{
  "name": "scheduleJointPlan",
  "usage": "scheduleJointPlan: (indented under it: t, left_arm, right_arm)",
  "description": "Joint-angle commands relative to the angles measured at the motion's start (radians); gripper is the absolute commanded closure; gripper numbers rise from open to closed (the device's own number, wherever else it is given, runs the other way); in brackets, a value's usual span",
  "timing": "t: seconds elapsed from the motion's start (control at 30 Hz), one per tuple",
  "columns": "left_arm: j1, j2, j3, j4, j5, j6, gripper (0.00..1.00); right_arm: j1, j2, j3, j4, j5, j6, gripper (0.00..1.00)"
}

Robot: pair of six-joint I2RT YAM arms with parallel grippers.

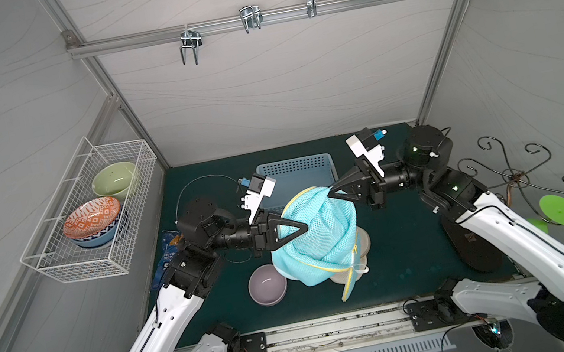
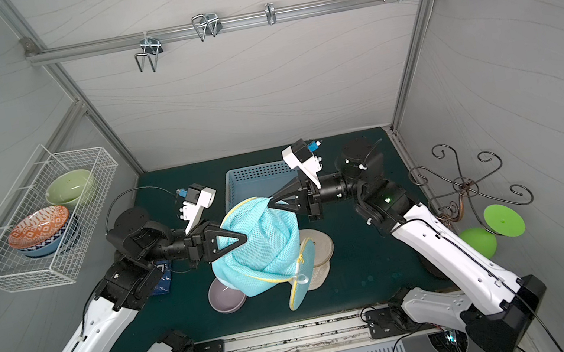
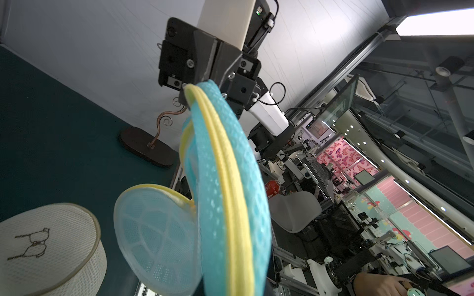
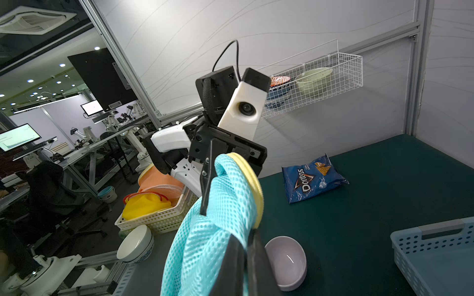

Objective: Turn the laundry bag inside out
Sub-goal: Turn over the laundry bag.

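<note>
The laundry bag (image 1: 322, 232) (image 2: 264, 242) is light blue mesh with yellow trim, and it hangs bunched above the green mat in both top views. My left gripper (image 1: 304, 228) (image 2: 245, 239) is shut on its left side. From the far right, my right gripper (image 1: 330, 189) (image 2: 270, 199) is shut on the yellow-trimmed rim. The bag's round zip flap (image 1: 350, 282) (image 3: 159, 238) dangles below. In the left wrist view the rim (image 3: 230, 179) runs up to the right gripper and hides my own jaws. The right wrist view shows dark fingers (image 4: 238, 266) pinching mesh (image 4: 205, 243).
A lilac bowl (image 1: 267, 285) and a beige mesh pouch (image 1: 363, 245) lie under the bag. A blue plastic basket (image 1: 296, 174) stands behind. A Doritos bag (image 1: 168, 251) lies left. A wire basket (image 1: 52, 260) with bowls hangs on the left wall, and a black scroll stand (image 1: 515, 175) is at right.
</note>
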Motion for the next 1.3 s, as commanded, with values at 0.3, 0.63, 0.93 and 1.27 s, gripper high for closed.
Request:
scheduleJointPlan:
  t: [0.3,0.63,0.93,1.27]
  left_arm:
    - [0.054,-0.009,-0.1,-0.045,-0.172,-0.001,1.0]
    - [0.053,0.056,-0.155,0.71,0.093,-0.478,0.82]
    - [-0.01,-0.022,-0.148,0.705,0.157,-0.457,0.56]
    - [-0.062,-0.049,-0.12,0.595,0.171,-0.361,0.54]
  right_arm:
    - [-0.021,-0.163,0.002,0.257,-0.002,-0.025,1.0]
    - [0.07,-0.103,0.068,0.042,-0.069,-0.209,1.0]
    - [0.085,-0.115,0.025,-0.004,0.07,-0.269,1.0]
    - [0.087,-0.099,0.069,-0.096,0.123,-0.308,1.0]
